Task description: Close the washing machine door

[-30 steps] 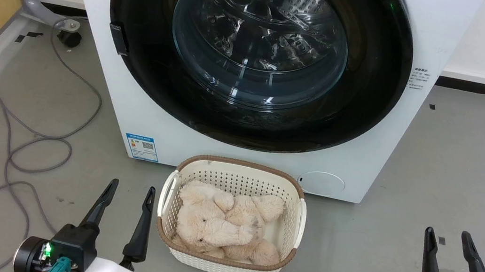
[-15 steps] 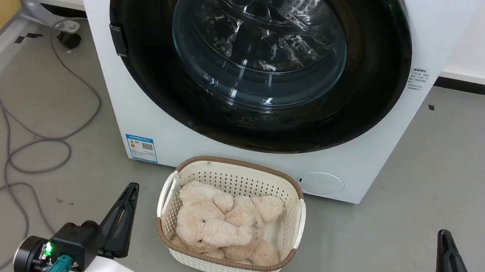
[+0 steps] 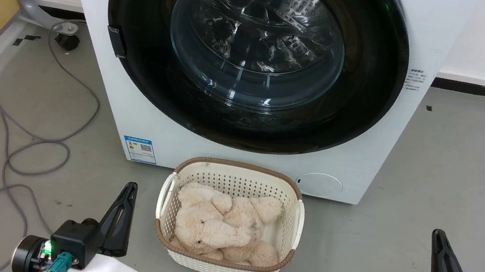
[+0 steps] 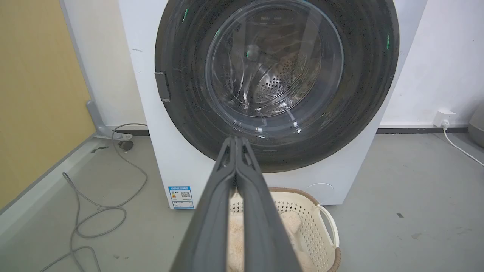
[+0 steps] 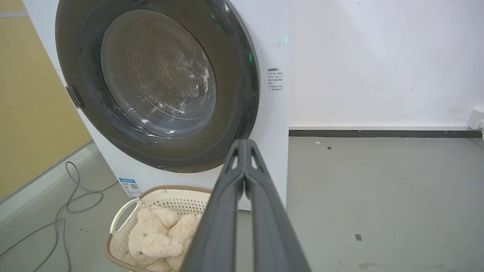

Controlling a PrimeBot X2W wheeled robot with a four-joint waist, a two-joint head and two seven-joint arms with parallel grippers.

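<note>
Jaws left and right pressed fully together, gripping nothing

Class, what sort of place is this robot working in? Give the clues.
Probably a laundry corner in a lab or test room: a white front-loading washing machine on a bare grey floor, a cream basket holding a plush toy, and a loose cable nearby.

Cream perforated basket on grey floor, beige plush toy inside. Grey cable loops at left. Probably a wall socket, far right.
</note>
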